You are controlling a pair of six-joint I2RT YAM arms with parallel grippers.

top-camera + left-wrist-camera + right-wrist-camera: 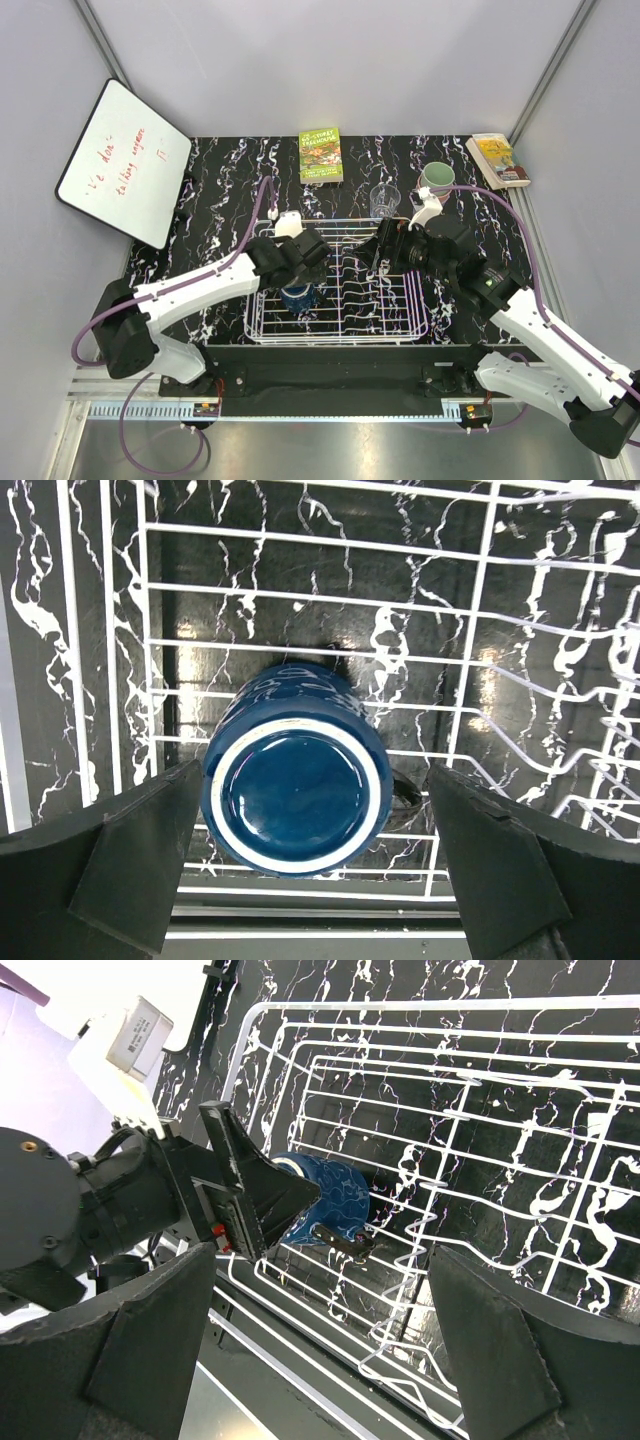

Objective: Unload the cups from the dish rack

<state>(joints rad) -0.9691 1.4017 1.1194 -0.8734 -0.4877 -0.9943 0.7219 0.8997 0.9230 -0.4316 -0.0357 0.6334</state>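
Dark blue cup (295, 795) sits base-up in the near-left part of the white wire dish rack (370, 310). Left pincer (315, 775) hangs directly above the cup, fingers spread wide, one on either side and not closed on it. Right pincer (322, 1255) is also spread, holding nothing, over the rack's far right. Clear glass (384, 200) and pale green cup (436, 178) stand on the counter (220, 170) beyond the rack.

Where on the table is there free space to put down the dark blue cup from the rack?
The black marble table is barest at the back left, between the white board and the green paperback book. A narrower gap lies between that book and the clear glass tumbler. The back right is crowded: tumbler, pale green cup, yellowish book.
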